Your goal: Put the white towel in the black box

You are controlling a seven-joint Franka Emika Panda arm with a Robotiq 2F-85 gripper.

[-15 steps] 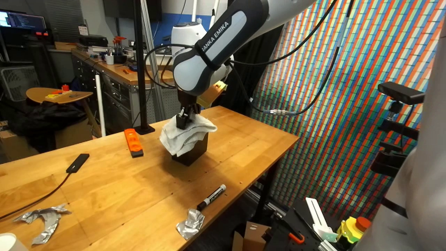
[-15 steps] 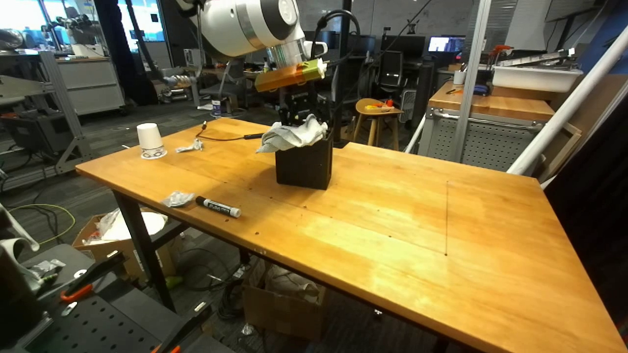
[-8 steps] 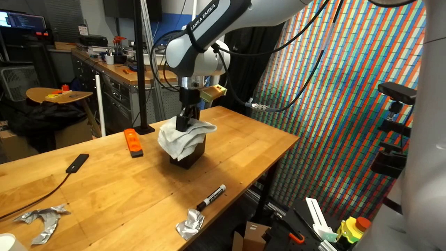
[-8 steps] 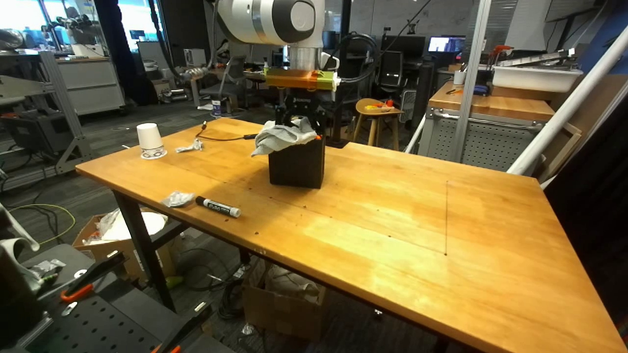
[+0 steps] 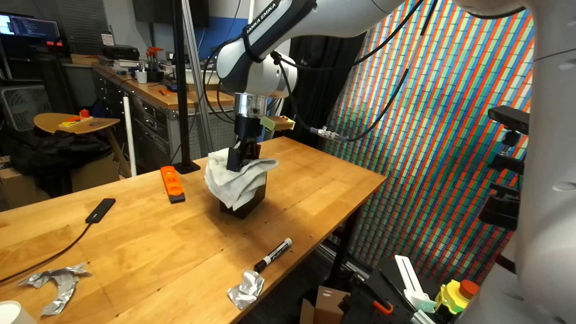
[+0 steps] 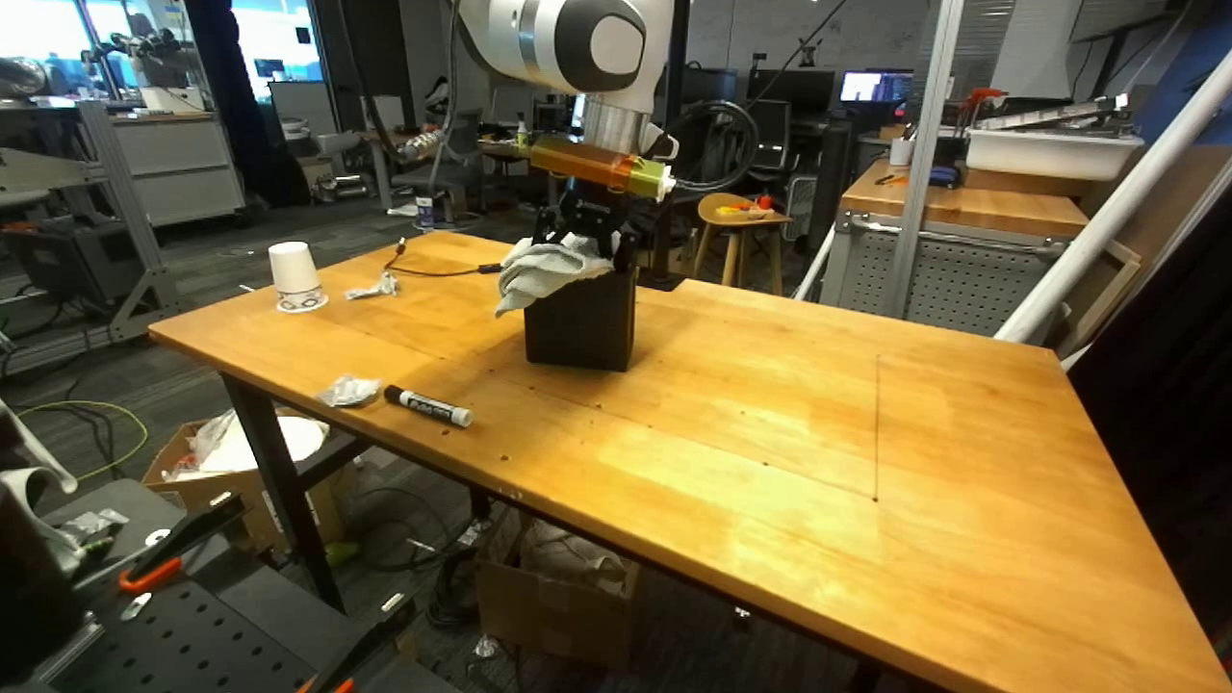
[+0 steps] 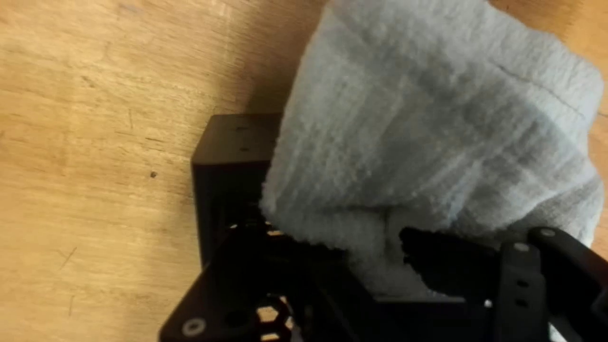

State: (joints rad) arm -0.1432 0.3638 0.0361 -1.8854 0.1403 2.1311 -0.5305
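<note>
We see the table across both exterior views, and the black box upright on it, toward the far side and left of middle in an exterior view. The white towel lies across the box's top, with a good part hanging outside, down its left side. We judge the task well along but unfinished: the towel is over the box, while tucking the loose part in and drawing clear seem left to do. The gripper sits down in the towel at the box's top. Its fingers stand partly apart with cloth showing between them; whether they pinch it, we cannot tell.

Only the wrist view gives us, on its left, what looks like a dark gap between towel and box corner. The orange level shows left of the box in an exterior view and nowhere else. We find the paper cup whole at the far left in an exterior view, and the marker by the near edge in both; the wrist view has neither.
</note>
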